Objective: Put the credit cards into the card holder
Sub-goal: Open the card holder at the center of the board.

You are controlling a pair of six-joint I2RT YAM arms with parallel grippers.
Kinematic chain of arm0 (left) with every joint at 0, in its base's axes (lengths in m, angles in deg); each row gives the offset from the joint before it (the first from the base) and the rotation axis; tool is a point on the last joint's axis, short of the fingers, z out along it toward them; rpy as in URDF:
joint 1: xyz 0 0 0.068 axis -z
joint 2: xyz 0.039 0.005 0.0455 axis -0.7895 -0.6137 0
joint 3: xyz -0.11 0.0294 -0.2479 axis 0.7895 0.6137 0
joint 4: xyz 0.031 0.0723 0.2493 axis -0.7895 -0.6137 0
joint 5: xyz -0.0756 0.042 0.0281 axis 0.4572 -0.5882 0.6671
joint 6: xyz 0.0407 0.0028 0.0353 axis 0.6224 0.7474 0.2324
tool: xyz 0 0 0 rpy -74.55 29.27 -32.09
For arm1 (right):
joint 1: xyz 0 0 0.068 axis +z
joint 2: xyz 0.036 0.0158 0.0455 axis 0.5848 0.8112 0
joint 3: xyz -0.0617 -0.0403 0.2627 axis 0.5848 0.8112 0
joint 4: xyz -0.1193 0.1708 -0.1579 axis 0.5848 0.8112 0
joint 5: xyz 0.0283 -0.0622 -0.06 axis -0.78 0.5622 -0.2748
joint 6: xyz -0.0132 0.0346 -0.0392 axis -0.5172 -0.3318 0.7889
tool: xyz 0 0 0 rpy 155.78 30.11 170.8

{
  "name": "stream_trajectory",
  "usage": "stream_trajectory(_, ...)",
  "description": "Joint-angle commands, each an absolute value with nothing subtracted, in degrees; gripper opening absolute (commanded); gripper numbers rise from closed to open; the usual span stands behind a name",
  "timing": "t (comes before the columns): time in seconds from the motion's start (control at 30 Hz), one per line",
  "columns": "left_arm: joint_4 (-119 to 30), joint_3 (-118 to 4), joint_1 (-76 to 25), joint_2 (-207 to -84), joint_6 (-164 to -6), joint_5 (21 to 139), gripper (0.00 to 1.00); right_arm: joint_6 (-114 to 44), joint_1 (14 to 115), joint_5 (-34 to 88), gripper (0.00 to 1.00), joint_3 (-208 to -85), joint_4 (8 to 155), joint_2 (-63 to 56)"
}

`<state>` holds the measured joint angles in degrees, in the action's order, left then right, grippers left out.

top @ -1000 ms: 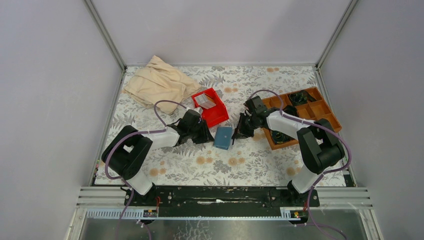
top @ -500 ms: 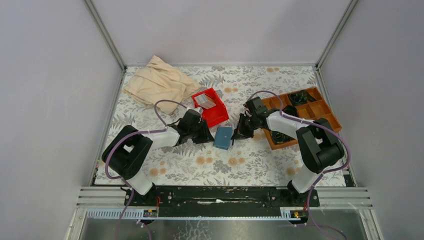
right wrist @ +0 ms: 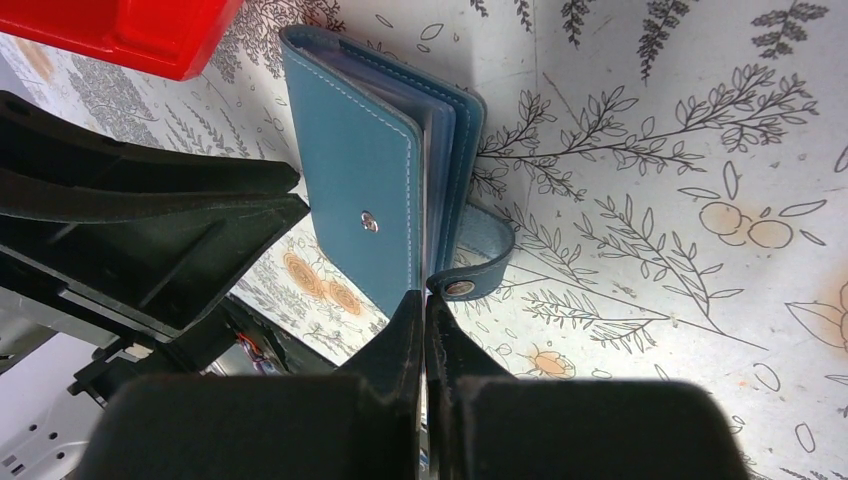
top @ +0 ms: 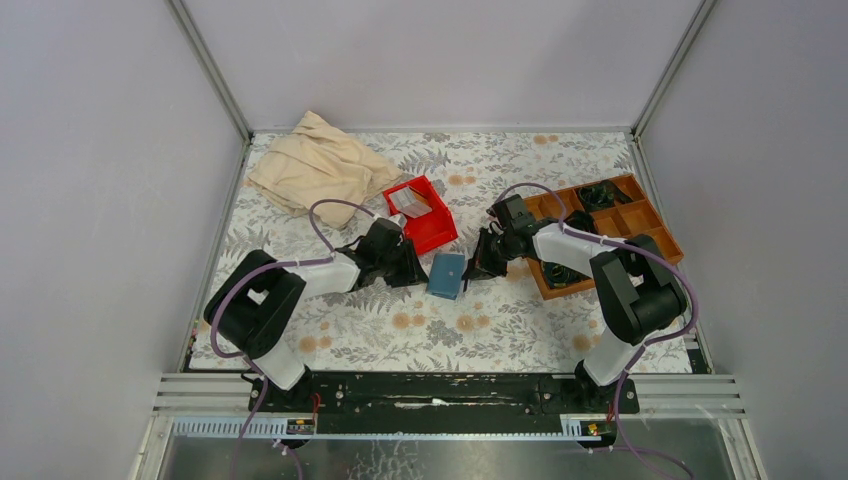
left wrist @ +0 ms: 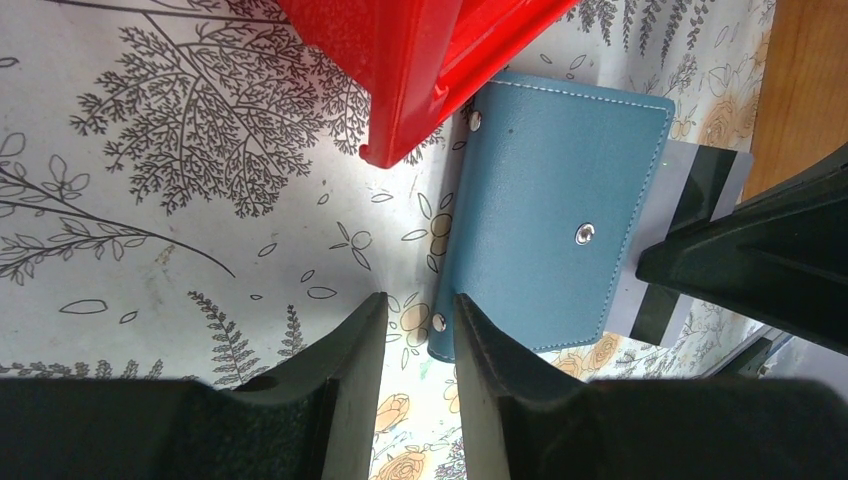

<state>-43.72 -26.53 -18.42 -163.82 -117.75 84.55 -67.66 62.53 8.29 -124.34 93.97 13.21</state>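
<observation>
The right hand [right wrist: 425,300] is pinching shut on a thin silver-grey credit card [left wrist: 702,178], which is showing past one edge of the flat teal-blue folding card holder [left wrist: 550,200]. The left hand [left wrist: 420,308], slightly parted and gripping nothing, is flanking the holder's corner on the floral worktop [left wrist: 150,230], beside a red plastic bin [left wrist: 420,60].

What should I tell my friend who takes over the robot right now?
Left claw: open, tips at the card holder's edge.
Right claw: shut on a credit card, partly slid under the card holder's cover.
The card holder lies beside the red bin, strap unsnapped.
Done: no card seen fully in.
Left: push this card home; what looks like a second card waits in the red bin.
</observation>
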Motion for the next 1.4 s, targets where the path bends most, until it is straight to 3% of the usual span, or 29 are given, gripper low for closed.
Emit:
stream_trajectory(0.0,-47.8,-26.8,-18.1,-166.1,-115.8,83.9,0.38,-66.4,62.0,8.0,0.0,-124.7,94.5,13.1)
stream_trajectory(1.37,-47.6,-27.7,-18.1,-168.3,-115.9,84.4,0.37,-64.8,61.6,7.9,0.0,-124.2,96.1,11.7)
